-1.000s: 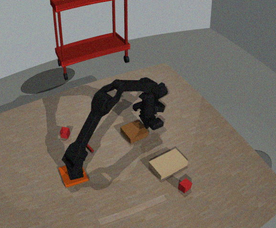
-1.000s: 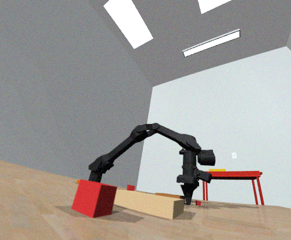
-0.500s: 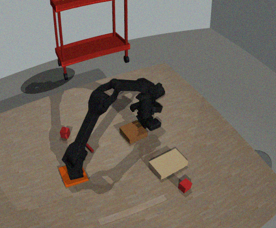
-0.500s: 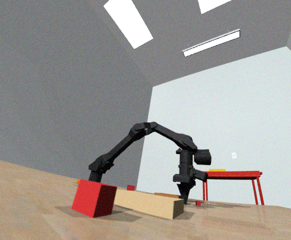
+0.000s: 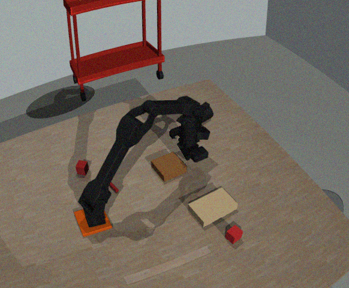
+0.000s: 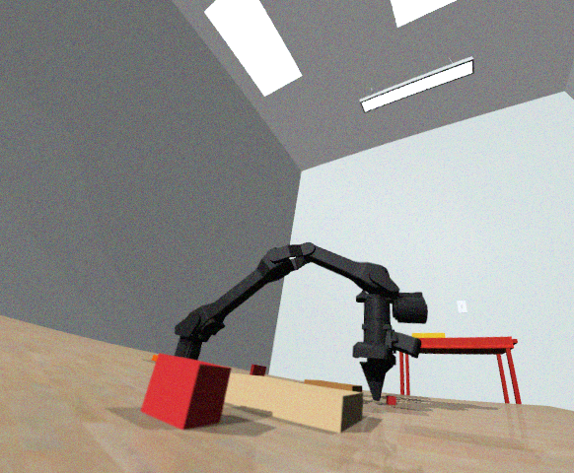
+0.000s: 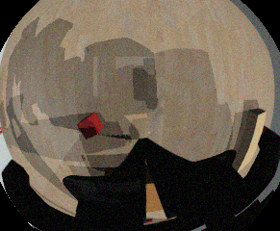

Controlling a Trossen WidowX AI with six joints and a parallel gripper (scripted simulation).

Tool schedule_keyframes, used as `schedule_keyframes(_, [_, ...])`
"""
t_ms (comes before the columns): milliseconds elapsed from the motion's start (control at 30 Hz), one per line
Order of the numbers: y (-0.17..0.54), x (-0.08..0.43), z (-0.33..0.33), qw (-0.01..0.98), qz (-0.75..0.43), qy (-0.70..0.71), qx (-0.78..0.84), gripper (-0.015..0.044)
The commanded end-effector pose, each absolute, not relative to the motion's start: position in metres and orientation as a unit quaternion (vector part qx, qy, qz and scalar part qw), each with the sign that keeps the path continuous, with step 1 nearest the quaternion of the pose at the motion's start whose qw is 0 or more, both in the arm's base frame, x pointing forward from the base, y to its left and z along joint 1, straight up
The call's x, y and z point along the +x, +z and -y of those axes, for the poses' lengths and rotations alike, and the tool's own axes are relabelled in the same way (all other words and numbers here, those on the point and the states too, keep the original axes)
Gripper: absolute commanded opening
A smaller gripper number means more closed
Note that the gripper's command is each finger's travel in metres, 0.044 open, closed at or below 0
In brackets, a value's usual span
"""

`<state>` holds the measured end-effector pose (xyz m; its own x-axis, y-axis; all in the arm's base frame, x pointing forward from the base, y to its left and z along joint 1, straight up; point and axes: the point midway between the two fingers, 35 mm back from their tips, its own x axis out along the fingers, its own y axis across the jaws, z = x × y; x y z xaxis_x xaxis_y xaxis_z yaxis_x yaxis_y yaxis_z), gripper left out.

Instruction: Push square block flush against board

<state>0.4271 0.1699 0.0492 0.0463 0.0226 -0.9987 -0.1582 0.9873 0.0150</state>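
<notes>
The claw hangs with its fingers together, holding nothing—likely to make a compact pusher. In the top view, the square block lies flat near it, toward eight o'clock, and the board toward five. Both rest on the worktop, apart—so contact and an even edge remain to be made, probably by pushing from the block's ten-o'clock side.
</notes>
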Motion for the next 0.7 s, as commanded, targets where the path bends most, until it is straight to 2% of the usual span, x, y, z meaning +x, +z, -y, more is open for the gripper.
schedule_keyframes(0, [0.049, 0.434, -0.170, 0.722, -0.687, 0.063, -0.052, 0.0000])
schedule_keyframes(400, [0.052, 0.447, -0.173, 0.723, -0.687, 0.063, -0.049, 0.0000])
schedule_keyframes(667, [0.104, 0.444, -0.172, 0.722, -0.687, 0.063, -0.052, 0.0000])
